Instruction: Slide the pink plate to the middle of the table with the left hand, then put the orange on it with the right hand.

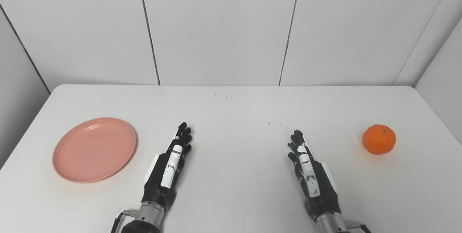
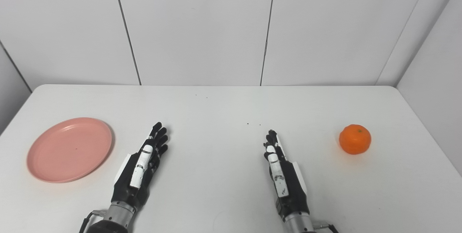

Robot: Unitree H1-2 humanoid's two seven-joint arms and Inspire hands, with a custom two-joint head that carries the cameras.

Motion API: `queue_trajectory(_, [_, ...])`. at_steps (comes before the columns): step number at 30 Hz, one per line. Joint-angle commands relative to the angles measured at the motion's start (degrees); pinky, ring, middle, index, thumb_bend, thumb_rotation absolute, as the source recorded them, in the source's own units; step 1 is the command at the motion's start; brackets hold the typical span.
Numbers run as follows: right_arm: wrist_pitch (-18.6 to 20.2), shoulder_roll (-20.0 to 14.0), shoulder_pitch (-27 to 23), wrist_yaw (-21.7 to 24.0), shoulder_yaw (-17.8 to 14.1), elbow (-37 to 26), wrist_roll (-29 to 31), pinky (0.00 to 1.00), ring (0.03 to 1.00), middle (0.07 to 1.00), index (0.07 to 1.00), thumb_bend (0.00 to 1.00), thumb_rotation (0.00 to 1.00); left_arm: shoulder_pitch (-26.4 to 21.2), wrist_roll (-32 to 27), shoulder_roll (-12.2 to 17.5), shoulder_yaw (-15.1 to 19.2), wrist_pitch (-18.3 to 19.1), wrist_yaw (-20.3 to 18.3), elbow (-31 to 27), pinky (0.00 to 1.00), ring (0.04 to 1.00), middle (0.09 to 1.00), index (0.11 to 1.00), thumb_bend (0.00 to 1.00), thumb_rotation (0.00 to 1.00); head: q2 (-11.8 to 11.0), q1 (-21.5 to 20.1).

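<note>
Pink plate (image 1: 94, 149) left; orange (image 1: 379, 139) right

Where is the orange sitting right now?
The orange rests on the white table near its right edge, beyond and to the right of the right hand, untouched.

You face a white table (image 1: 231, 110) with rounded far corners, its matte top marked by a few tiny dark specks near the middle. Directly behind the table rises a wall (image 1: 216, 27) of pale panels, split by thin dark vertical seams. To the table's right, an angled side panel (image 1: 440, 52) closes the corner; to its left, another pale panel (image 1: 14, 81) slants in. Light is soft and even, casting faint shadows.
</note>
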Motion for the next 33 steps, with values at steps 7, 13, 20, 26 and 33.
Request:
queue_trajectory(7, [0.35,0.12,-1.69,0.43,0.04,-1.94,-0.08,1.00,1.000,1.000,1.000,0.38,1.00,-1.25,-0.21,-0.29,0.21,-0.48,0.13,-0.24,1.00,1.000,1.000,1.000,0.38,1.00,0.07,0.05])
queue_trajectory(13, [0.69,0.35,-1.78,0.13,-0.03,-2.09,-0.31,1.00,1.000,1.000,1.000,0.38,1.00,-1.27,-0.48,-0.25,0.27,-0.10,-0.03,-0.41,1.00,1.000,1.000,1.000,0.39,1.00,0.31,-0.08])
queue_trajectory(20, [0.39,0.37,-1.91,0.38,-0.12,-1.85,0.08,1.00,1.000,1.000,1.000,0.37,1.00,-1.30,-0.58,-0.18,0.26,0.12,-0.05,-0.46,1.00,1.000,1.000,1.000,0.40,1.00,0.40,-0.04])
queue_trajectory(26, [0.99,0.29,-1.84,0.36,-0.08,-2.12,0.01,1.00,1.000,1.000,1.000,0.38,1.00,-1.29,-0.76,-0.18,0.25,0.07,-0.09,-0.55,1.00,1.000,1.000,1.000,0.39,1.00,0.30,-0.07])
queue_trajectory(33, [0.92,0.10,-1.68,0.32,-0.07,-2.38,-0.41,1.00,1.000,1.000,1.000,0.38,1.00,-1.20,-0.37,-0.46,0.14,0.02,0.25,-0.46,1.00,1.000,1.000,1.000,0.39,1.00,0.14,0.91])
